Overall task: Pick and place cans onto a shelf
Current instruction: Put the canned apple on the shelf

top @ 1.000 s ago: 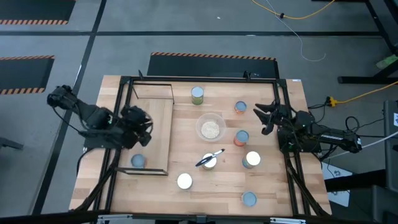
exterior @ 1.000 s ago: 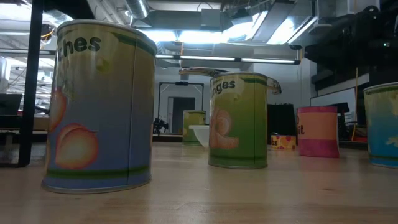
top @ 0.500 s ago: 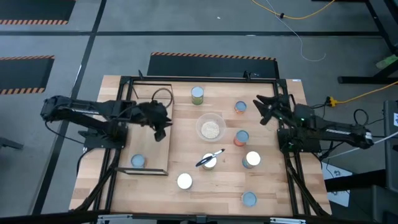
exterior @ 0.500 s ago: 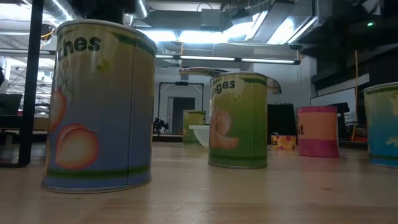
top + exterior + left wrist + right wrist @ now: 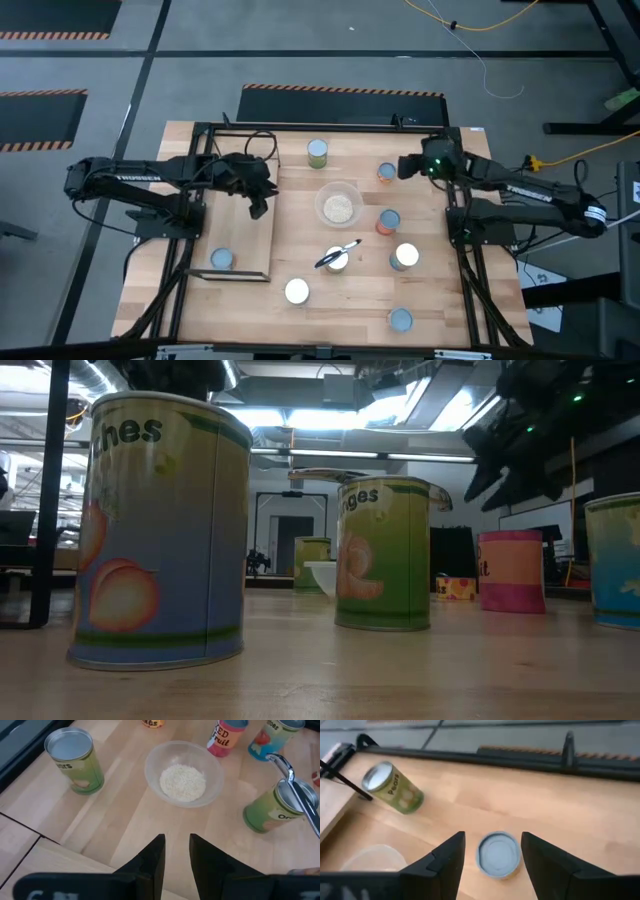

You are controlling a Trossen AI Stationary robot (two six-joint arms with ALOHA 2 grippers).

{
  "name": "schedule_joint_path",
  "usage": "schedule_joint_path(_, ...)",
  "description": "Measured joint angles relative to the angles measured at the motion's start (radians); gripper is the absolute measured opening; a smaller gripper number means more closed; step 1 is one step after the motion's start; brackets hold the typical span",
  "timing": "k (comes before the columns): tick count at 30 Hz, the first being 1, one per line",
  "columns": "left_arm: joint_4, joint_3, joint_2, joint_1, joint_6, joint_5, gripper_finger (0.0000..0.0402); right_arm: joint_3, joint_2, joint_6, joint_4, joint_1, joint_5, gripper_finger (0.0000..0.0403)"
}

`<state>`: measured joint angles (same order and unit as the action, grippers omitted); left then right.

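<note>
Cans (image 5: 401, 319): seven scattered centre to lower right; one on shelf (image 5: 262, 180), lower left.
Handling: probably stiff, smooth tins; grip mid-wall.
Left gripper (image 5: 256, 199): left-centre, fingers narrowly apart, empty.
Right gripper (image 5: 408, 166): upper right, open beside target can (image 5: 387, 173).

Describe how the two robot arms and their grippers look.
Both arms are dark, slender and jointed, with black cables looping along them. The left gripper has two flat black tapering fingers. The right gripper has similar broad black fingers; a small green light glows on the right arm's wrist.
</note>
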<state>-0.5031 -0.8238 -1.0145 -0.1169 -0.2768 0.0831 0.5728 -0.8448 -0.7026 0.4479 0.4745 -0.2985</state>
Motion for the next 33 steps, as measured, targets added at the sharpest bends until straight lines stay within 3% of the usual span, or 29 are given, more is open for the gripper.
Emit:
schedule_joint_path(11, -0.001, 0.000, 0.000, 0.000, 0.000, 0.001, 0.0081, 0.004, -0.213, 0.000, -0.002, 0.114, 0.088, 0.0198)
schedule_joint_path(33, -0.002, 0.000, 0.000, 0.000, -0.001, 0.004, 0.0081, 0.004, -0.506, -0.001, -0.094, 0.125, 0.119, 0.0198)
